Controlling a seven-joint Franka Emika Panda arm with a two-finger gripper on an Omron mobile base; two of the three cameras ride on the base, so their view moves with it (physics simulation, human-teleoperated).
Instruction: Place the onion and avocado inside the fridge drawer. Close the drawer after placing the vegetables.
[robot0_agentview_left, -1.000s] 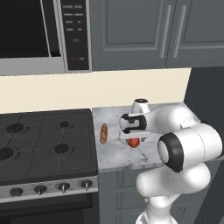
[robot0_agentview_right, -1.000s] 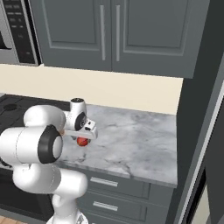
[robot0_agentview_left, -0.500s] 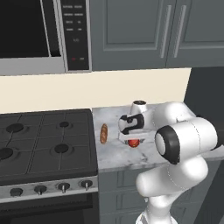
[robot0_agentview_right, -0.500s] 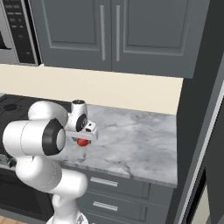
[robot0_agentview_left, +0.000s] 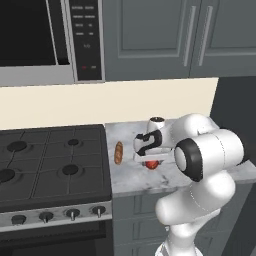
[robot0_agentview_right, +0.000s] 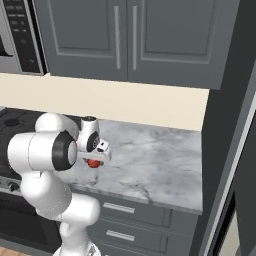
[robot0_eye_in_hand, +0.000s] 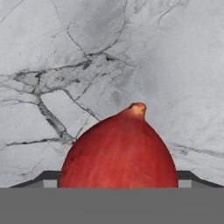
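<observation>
Hand view — onion (robot0_eye_in_hand: 119, 151): glossy red, pointed tip; marble counter (robot0_eye_in_hand: 65, 52)

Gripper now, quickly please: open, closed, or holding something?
Gripper: low over the onion, jaws on either side of it; a firm grip cannot be told.

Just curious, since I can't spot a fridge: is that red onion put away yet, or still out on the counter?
Still out. The onion sits on the marbled counter, with the gripper lowered right over it.

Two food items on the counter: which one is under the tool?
The red onion, directly below the tool. The brown bread loaf lies apart, toward the stove.
</observation>
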